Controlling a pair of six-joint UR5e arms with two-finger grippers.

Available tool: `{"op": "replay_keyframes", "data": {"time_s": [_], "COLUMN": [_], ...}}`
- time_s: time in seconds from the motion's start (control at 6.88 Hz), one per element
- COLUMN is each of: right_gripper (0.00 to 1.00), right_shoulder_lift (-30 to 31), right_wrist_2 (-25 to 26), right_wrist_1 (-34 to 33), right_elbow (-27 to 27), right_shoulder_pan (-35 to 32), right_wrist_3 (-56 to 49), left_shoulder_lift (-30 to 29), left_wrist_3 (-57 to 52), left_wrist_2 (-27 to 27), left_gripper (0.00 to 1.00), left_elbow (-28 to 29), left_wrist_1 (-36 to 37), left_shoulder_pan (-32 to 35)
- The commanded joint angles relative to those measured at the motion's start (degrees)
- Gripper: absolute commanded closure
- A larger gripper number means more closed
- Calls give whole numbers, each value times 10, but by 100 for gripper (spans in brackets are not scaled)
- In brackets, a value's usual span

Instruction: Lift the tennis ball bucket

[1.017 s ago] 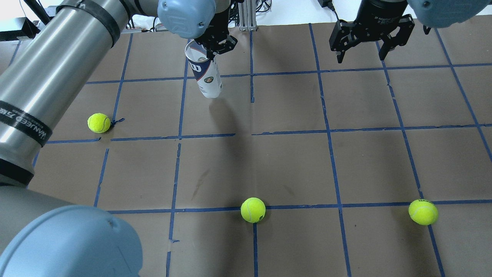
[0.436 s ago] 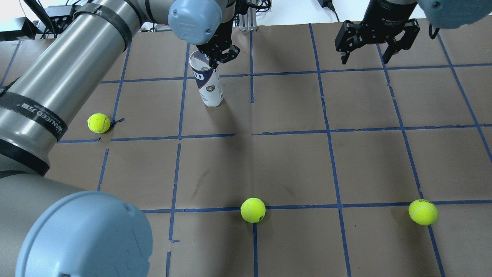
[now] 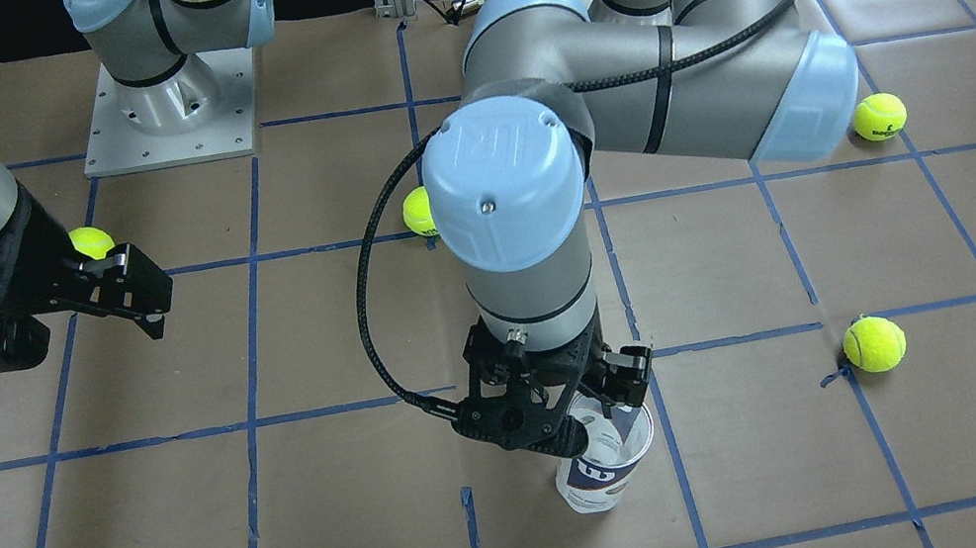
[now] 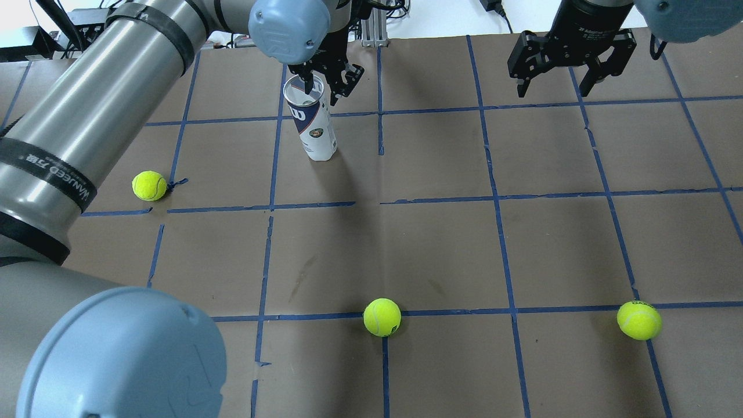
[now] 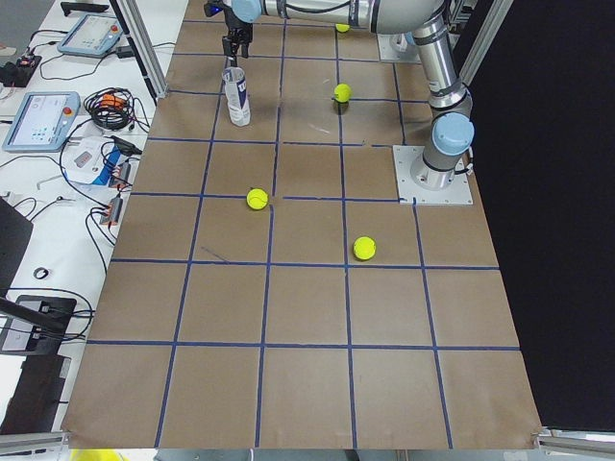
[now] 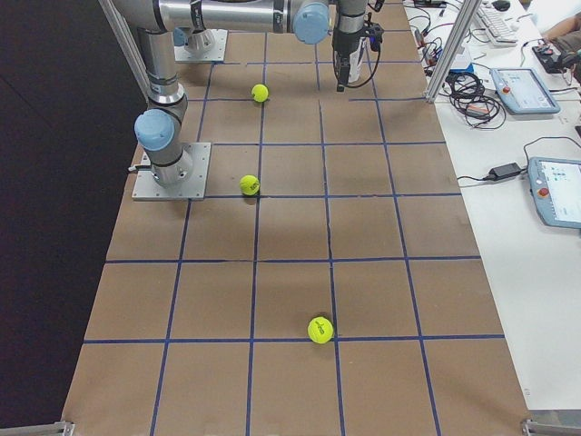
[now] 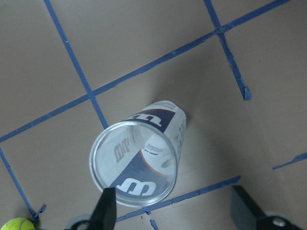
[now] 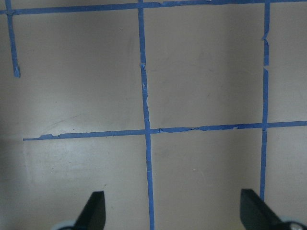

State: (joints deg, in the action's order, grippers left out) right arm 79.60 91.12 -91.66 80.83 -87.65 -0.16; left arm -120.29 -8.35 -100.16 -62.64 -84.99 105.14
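Overhead exterior view gives up most of its left side to the left arm [image 4: 98, 104], which cuts off that part of the tabletop [image 4: 551, 232]. Only three tennis balls [image 4: 382, 317] show there, while the front-facing view shows four. In the front-facing view one ball [image 3: 91, 242] is half hidden behind the right pincer [image 3: 141, 300], and another [image 3: 415, 213] peeks out from behind the left arm's wrist joint. In the exterior right view the tennis ball bucket is small and hard to make out beside the far arm.

The left pincer [image 4: 321, 94] hangs directly over the bucket's mouth with its fingers spread wide. In the left wrist view one fingertip [image 7: 106, 203] sits right at the rim and the other is well off to the side. Whether that fingertip touches the rim cannot be told. The right pincer is also open and hovers over bare tabletop, gripping nothing.

The tennis ball bucket [image 4: 313, 125] stands upright on the tabletop, in a square marked by blue tape lines [image 4: 499, 232] on the far left side from the robot. It is a tall clear plastic tube, open at the top with a thin pale rim. The wrist view looks straight down through it, and no ball is inside. A navy and white label wraps it, with large white letters and a round emblem lower down. The small print is too fine to read.
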Motion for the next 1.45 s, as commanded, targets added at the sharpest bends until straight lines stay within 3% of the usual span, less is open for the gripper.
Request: {"op": "replay_keyframes", "data": {"time_s": [0.0, 0.15, 0.44, 0.58, 0.73, 1.02, 1.16, 1.31], "right_gripper": [0, 0, 0, 0, 0, 0, 0, 0], "right_shoulder_lift": [1, -1, 1, 1, 3, 2, 2, 2], "right_wrist_2": [2, 2, 2, -2, -2, -5, -6, -7], "right_wrist_1": [0, -1, -1, 0, -1, -3, -4, -4], "right_elbow": [-1, -2, -1, -1, -6, -7, -6, -5], "right_shoulder_pan": [-5, -6, -5, -6, -9, -28, -38, -40], "right_wrist_3": [2, 4, 7, 7, 25, 47, 46, 46], "left_shoulder_lift": [81, 148, 258, 273, 294, 291, 290, 287], "left_wrist_3": [-1, -4, -4, 1, 0, 97, 98, 98], "left_wrist_2": [40, 71, 84, 83, 82, 87, 82, 82], "left_gripper": [0, 0, 0, 0, 0, 0, 0, 0], "left_elbow": [-26, -63, -197, -259, -286, -263, -242, -243], "left_wrist_1": [-36, -54, -51, -13, 11, -13, -56, -53], "left_shoulder_pan": [-36, -82, -98, -112, -117, -121, -122, -121]}}
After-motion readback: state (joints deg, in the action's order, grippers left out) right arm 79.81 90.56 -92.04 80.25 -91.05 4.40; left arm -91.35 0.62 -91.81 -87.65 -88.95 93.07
